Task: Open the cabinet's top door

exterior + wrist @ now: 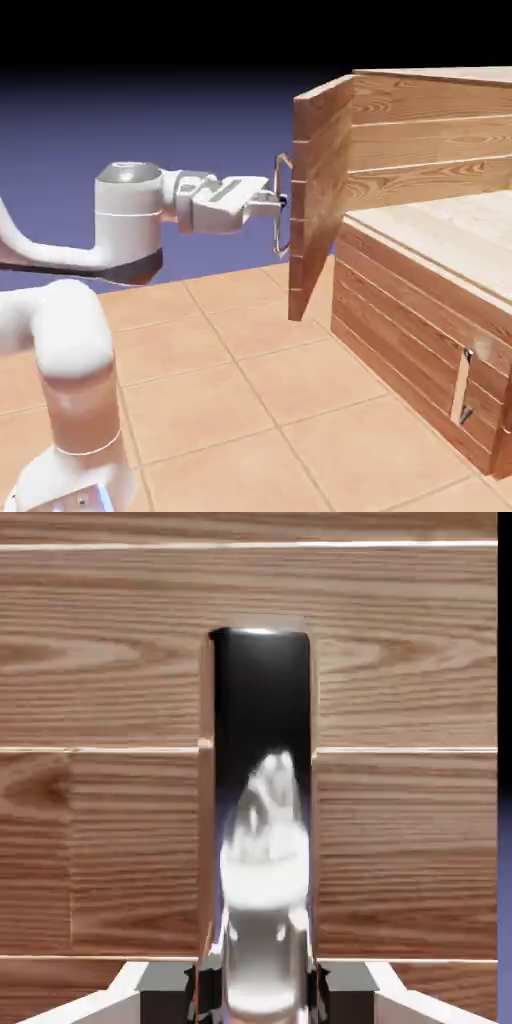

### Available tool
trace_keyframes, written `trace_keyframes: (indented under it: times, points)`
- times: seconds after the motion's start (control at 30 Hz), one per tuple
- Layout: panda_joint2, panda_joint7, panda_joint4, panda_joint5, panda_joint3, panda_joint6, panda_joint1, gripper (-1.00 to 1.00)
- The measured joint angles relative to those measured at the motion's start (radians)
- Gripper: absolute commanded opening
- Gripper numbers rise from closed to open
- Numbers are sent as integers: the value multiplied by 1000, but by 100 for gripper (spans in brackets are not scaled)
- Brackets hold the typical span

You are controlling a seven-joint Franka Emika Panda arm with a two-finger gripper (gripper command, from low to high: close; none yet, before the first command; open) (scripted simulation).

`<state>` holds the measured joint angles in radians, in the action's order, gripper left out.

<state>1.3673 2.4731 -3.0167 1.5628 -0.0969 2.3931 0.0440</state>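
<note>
The cabinet [430, 140] of reddish-brown planks fills the exterior view's right. Its top door [322, 190] stands swung out toward the arm, showing paler wood [450, 225] behind it. A long vertical silver bar handle [281, 175] runs down the door's outer face. My gripper [279, 204] reaches level from the left and is shut on this handle at about mid-height. In the hand view the handle [262, 812] rises shiny and large between my grey fingertips [160, 990], with the door's planks [100, 712] right behind it.
A shorter plank panel with a small silver handle [463, 388] sits low on the cabinet's front at the right. The tan tiled floor [240, 390] spreads below the arm. The open door's lower edge [297, 312] hangs well above the tiles.
</note>
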Motion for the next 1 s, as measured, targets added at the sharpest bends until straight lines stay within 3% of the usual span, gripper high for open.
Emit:
trace_keyframes:
  times: [0.23,0.5,1.0]
  points:
    - [76,-91,-12,-303,-232,-214,101,-100]
    - [32,-112,79,-598,-522,-483,166,-100]
    - [-167,-98,559,-982,-1011,-984,-121,-100]
